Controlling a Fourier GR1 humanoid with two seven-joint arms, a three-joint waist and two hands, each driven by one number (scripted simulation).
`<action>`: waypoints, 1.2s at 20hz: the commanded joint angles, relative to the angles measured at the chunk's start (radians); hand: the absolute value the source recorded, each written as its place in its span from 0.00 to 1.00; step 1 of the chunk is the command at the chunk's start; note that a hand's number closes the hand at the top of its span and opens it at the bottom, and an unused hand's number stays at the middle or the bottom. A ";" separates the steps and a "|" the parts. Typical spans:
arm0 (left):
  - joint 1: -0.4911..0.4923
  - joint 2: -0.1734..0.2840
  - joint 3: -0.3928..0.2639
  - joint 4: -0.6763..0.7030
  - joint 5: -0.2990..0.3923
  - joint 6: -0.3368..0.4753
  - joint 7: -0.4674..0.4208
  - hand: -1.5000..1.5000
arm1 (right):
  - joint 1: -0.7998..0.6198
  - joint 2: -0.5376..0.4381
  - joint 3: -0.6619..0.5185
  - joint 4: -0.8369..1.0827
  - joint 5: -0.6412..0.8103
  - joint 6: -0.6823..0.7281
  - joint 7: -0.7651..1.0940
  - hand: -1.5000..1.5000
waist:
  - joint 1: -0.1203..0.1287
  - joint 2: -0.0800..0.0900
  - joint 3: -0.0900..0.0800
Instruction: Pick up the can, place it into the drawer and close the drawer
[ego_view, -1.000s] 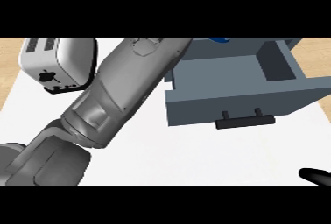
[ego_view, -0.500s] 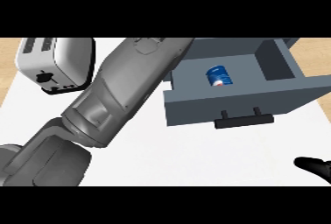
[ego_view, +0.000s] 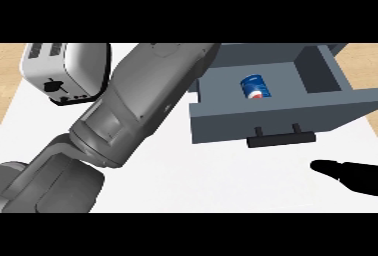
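The blue can (ego_view: 253, 87) lies on its side inside the open grey drawer (ego_view: 280, 119). The right robot hand (ego_view: 348, 175) is moving above the white table (ego_view: 221, 175), fingers straight, holding nothing; the left robot hand is hidden

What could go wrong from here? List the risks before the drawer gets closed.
1. The can lies on its side in the open drawer, so a hard push might roll it.
2. The left forearm reaches across the drawer's left wall; its hand is out of view, and closing now might catch it.
3. The right hand sits off to the right of the handle; an off-centre push might skew the drawer.
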 joint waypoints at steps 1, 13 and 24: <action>-0.010 0.000 0.031 0.008 0.042 -0.011 -0.022 0.00 | -0.015 -0.029 0.071 0.070 0.150 -0.006 -0.064 0.00 | 0.012 0.000 0.000; -0.071 0.006 -0.003 0.050 0.005 -0.020 0.013 0.00 | -0.201 -0.023 0.269 0.485 0.522 -0.137 -0.181 0.00 | 0.081 -0.016 -0.001; 0.018 0.038 0.022 0.004 -0.012 -0.033 -0.031 0.00 | -0.408 0.070 0.298 0.973 0.748 -0.372 -0.255 0.00 | 0.105 -0.024 -0.002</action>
